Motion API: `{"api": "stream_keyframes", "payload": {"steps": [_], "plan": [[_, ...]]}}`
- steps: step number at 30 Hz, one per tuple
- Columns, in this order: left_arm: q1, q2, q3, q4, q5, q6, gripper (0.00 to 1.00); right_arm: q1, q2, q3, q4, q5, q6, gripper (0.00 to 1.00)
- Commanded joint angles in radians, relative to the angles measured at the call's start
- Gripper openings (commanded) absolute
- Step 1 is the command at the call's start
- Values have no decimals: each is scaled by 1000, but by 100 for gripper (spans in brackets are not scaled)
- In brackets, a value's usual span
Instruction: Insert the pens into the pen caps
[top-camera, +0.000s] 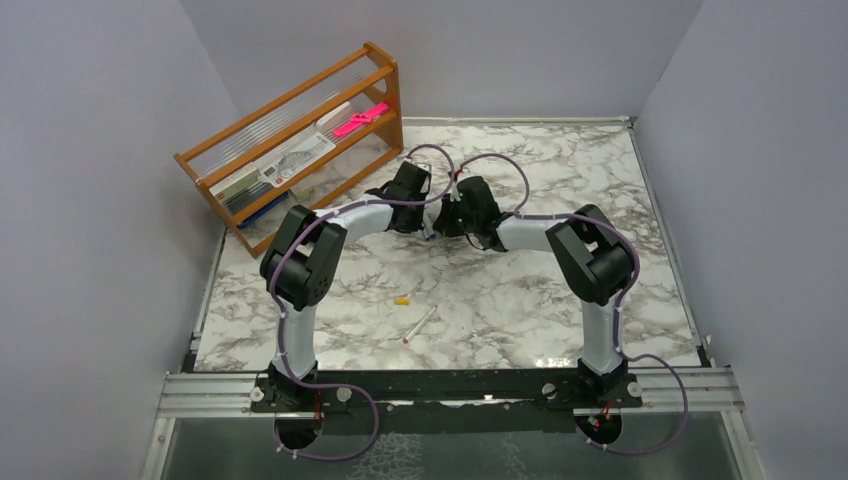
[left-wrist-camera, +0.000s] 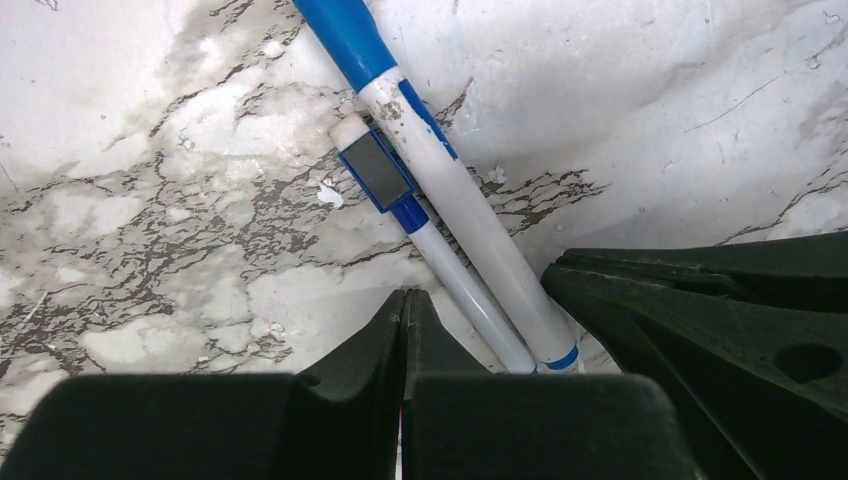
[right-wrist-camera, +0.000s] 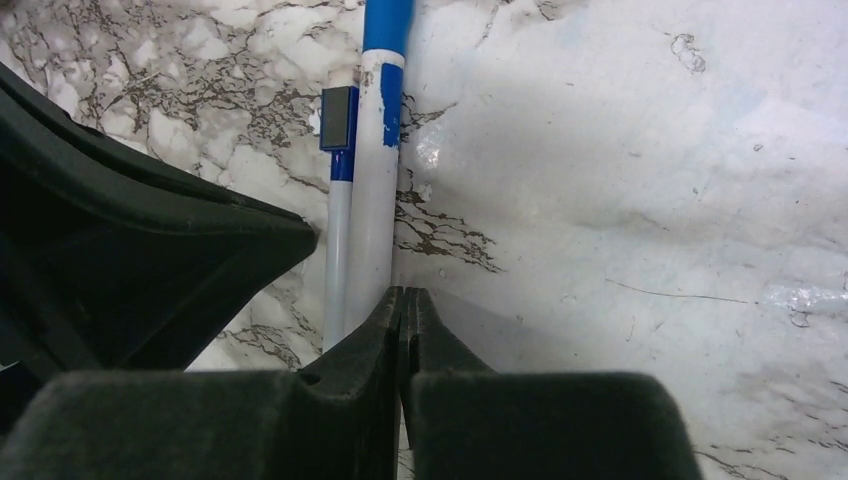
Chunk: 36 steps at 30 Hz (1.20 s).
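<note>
From above, you see the left arm (top-camera: 305, 258) and right arm (top-camera: 592, 258) meeting tip to tip at the middle of the desk (top-camera: 560, 170). Toward the near edge, left of centre, a yellow cap (top-camera: 402, 299) sits near a red-tipped pen (top-camera: 420, 324).

In your left wrist view, the left pincer (left-wrist-camera: 405, 300) has its fingers pressed together, gripping nothing you can see. Just right of its tip, a thick pen (left-wrist-camera: 470, 215) with a blue cap (left-wrist-camera: 348, 35) touches a thin pen (left-wrist-camera: 465, 290).

Your right wrist view shows the right pincer (right-wrist-camera: 405, 297) likewise closed, with both pens just left of it.
</note>
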Motion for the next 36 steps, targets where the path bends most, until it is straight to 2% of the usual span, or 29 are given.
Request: {"api": "stream_keyframes", "payload": {"steps": [1, 6, 9, 13, 16, 17, 18, 20, 23, 29, 32, 36], "plan": [[6, -8, -18, -63, -7, 11, 3, -4, -37, -20, -24, -15, 7, 1], [5, -80, -62, -62, -31, 8, 3, -4, -122, -65, -23, 32, 14, 1], [6, -178, -103, -53, -1, 14, 8, -4, -201, -107, -27, 65, 14, 2], [-18, -355, -168, -20, 90, 66, 12, -1, -356, -213, 7, 115, -25, 19], [-62, -536, -285, 55, 197, 134, 15, 1, -461, -299, 3, 164, -34, 31], [-81, -581, -322, 67, 241, 151, 21, 0, -486, -317, -17, 186, -25, 34], [-103, -619, -352, 66, 264, 156, 34, 0, -510, -328, -41, 200, -21, 35], [-159, -676, -404, 55, 236, 129, 53, 0, -550, -357, -70, 220, -22, 37], [-272, -741, -484, 52, 159, 64, 66, -2, -598, -399, -85, 247, -18, 37], [-548, -813, -625, 43, -59, -80, 63, -3, -692, -441, -131, 362, -11, 37], [-610, -827, -660, 2, -133, -132, 62, -3, -771, -473, -121, 389, -25, 37], [-635, -822, -687, -39, -210, -198, 59, -5, -806, -460, -157, 384, -48, 37]]}}
